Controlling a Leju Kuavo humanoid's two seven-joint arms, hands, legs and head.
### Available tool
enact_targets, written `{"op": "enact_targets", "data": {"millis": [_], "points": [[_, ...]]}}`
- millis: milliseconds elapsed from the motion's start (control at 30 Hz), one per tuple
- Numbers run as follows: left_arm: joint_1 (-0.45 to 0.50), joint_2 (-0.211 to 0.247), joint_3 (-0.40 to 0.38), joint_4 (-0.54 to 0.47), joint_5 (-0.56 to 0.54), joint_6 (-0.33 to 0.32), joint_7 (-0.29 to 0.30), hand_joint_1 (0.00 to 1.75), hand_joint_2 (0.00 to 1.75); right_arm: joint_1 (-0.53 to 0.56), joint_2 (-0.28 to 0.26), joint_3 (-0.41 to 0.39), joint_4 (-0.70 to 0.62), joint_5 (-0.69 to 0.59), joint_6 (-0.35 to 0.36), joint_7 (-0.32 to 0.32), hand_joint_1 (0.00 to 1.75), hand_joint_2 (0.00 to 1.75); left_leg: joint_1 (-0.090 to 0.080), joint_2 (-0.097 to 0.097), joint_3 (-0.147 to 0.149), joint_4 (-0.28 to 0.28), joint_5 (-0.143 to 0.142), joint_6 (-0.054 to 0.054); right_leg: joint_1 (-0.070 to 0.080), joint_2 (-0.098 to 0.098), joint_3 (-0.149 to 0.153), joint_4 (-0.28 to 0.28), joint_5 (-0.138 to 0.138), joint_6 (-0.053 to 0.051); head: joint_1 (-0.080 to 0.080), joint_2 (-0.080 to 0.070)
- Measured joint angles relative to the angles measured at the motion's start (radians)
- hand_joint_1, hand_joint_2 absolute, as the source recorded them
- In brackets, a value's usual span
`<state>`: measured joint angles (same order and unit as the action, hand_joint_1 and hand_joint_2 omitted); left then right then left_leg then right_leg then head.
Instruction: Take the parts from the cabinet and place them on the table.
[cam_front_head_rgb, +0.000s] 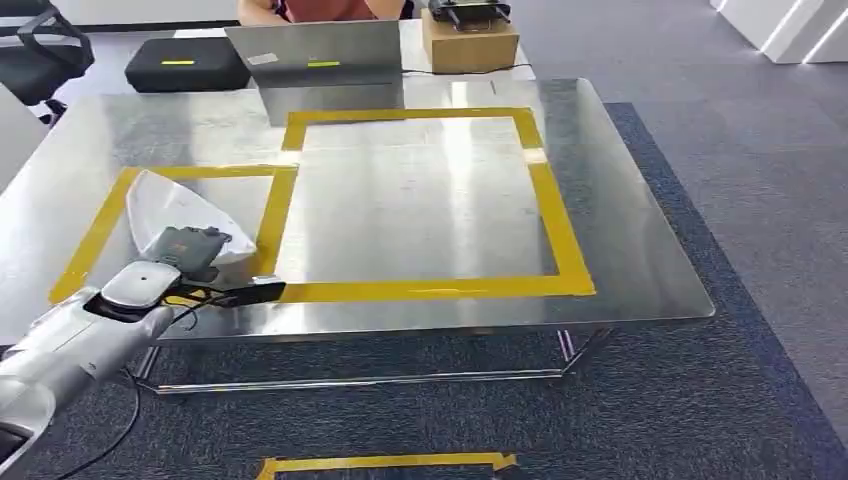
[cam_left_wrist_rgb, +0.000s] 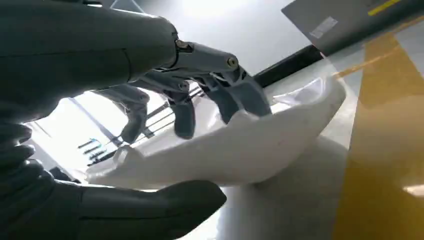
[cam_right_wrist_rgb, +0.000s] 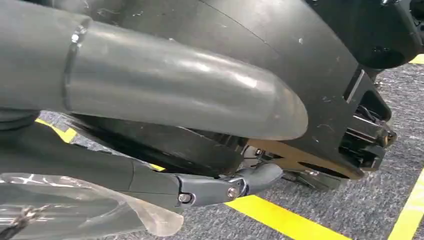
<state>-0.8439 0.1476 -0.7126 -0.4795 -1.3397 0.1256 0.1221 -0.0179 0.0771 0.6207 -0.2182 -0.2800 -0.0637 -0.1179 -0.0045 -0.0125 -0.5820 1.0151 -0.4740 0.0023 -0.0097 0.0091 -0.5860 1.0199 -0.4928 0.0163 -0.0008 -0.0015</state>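
The robot's left hand (cam_front_head_rgb: 190, 250) is at the shiny steel table's (cam_front_head_rgb: 620, 250) seven o'clock corner, its thumb below and dark fingers (cam_left_wrist_rgb: 240, 95) curled over the top of a white, bag-wrapped part (cam_front_head_rgb: 165, 210), gripping it. The part is held tilted above the tabletop, over the smaller yellow tape rectangle (cam_front_head_rgb: 100, 230). The right hand (cam_right_wrist_rgb: 165, 95) hangs low over grey carpet (cam_right_wrist_rgb: 350, 215), clear plastic beside its fingers; whether it grips anything cannot be told.

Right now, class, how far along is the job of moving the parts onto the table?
Nothing lies released yet. The left hand holds a white bagged part over the smaller yellow-taped box on the shiny metal table. The right hand hangs by the floor with clear plastic at it. Letting go remains.
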Motion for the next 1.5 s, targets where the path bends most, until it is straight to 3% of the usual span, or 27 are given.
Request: {"op": "enact_targets", "data": {"millis": [300,433,600,900,1100,1200,1233,1267,1367,1400,1433,1467,1500], "points": [[-0.007,-0.002,0.010,-0.012,0.036,0.181,-0.031,0.00,0.00,0.005,-0.001,0.004,0.000,-0.016,-0.004,-0.017,0.00,0.00,0.000,0.000,0.000,0.000,-0.001,0.000,0.000,0.000,0.000,0.000,0.000,0.000,0.000,0.000],[-0.007,-0.002,0.014,-0.021,0.044,0.200,-0.036,0.00,0.00,0.005,-0.001,0.004,0.000,-0.017,-0.004,-0.020,0.00,0.00,0.000,0.000,0.000,0.000,0.000,0.000,0.000,0.000,0.000,0.000,0.000,0.000,0.000,0.000],[-0.006,-0.002,0.032,-0.050,0.077,0.280,-0.055,0.00,0.00,0.007,-0.001,0.004,0.000,-0.031,-0.006,-0.024,0.00,0.00,0.000,0.000,0.000,0.000,0.000,0.000,0.000,0.000,0.000,0.000,0.000,0.000,0.000,0.000],[0.002,-0.002,0.058,-0.092,0.114,0.329,-0.073,0.00,0.00,0.008,-0.001,0.005,0.000,-0.037,-0.010,-0.029,0.00,0.00,0.000,0.000,0.000,0.000,-0.001,0.000,0.000,0.000,0.000,0.000,0.000,0.000,0.000,0.000],[0.013,0.010,0.077,-0.140,0.119,0.338,-0.075,0.00,0.00,0.010,-0.001,0.005,0.000,-0.049,-0.010,-0.032,0.00,0.00,-0.003,0.000,-0.005,0.012,-0.008,0.013,-0.004,0.000,0.001,-0.004,0.002,0.009,0.000,0.000],[0.013,0.016,0.081,-0.153,0.119,0.339,-0.075,0.00,0.00,0.011,-0.001,0.005,0.000,-0.049,-0.011,-0.032,0.00,0.00,0.000,0.000,0.005,-0.012,0.011,0.030,-0.001,0.001,0.012,-0.020,0.013,0.026,0.000,0.000],[0.014,0.013,0.081,-0.158,0.119,0.339,-0.075,0.00,0.00,0.012,-0.003,0.005,0.000,-0.049,-0.011,-0.031,0.00,0.00,0.008,0.005,0.013,-0.027,0.020,0.031,-0.001,0.000,0.001,-0.014,-0.003,0.026,0.002,0.000],[0.014,0.012,0.081,-0.160,0.119,0.341,-0.075,0.00,0.00,0.012,-0.003,0.005,0.000,-0.049,-0.011,-0.033,0.00,0.00,0.009,0.005,0.013,-0.035,0.026,0.037,0.003,0.000,-0.019,0.032,-0.041,0.028,0.004,0.000],[0.025,0.014,0.081,-0.162,0.119,0.341,-0.075,0.00,0.00,0.005,-0.004,0.005,0.000,-0.049,-0.011,-0.038,0.00,0.00,0.008,0.008,0.008,-0.033,0.026,0.038,0.002,0.000,-0.122,0.271,-0.143,0.036,0.006,0.000],[0.030,0.013,0.081,-0.162,0.119,0.341,-0.075,0.00,0.00,0.004,-0.004,0.005,0.000,-0.049,-0.011,-0.038,0.00,0.00,0.008,0.008,0.007,-0.032,0.026,0.038,0.002,0.000,-0.135,0.303,-0.140,0.038,0.006,0.000],[0.034,0.013,0.081,-0.162,0.119,0.341,-0.075,0.00,0.00,0.003,-0.004,0.005,0.000,-0.049,-0.011,-0.037,0.00,0.00,0.009,0.008,0.007,-0.030,0.026,0.037,0.000,-0.001,-0.120,0.279,-0.112,0.040,0.007,0.000],[0.036,0.013,0.081,-0.162,0.119,0.341,-0.075,0.00,0.00,0.004,-0.005,0.005,0.000,-0.049,-0.011,-0.036,0.00,0.00,0.010,0.007,0.007,-0.028,0.026,0.036,-0.002,-0.001,-0.087,0.216,-0.070,0.042,0.006,0.000],[0.036,0.013,0.081,-0.162,0.119,0.341,-0.075,0.00,0.00,0.006,-0.005,0.005,0.000,-0.049,-0.011,-0.035,0.00,0.00,0.012,0.005,0.006,-0.023,0.024,0.032,-0.005,-0.001,-0.035,0.112,-0.021,0.042,0.006,0.000]]}}
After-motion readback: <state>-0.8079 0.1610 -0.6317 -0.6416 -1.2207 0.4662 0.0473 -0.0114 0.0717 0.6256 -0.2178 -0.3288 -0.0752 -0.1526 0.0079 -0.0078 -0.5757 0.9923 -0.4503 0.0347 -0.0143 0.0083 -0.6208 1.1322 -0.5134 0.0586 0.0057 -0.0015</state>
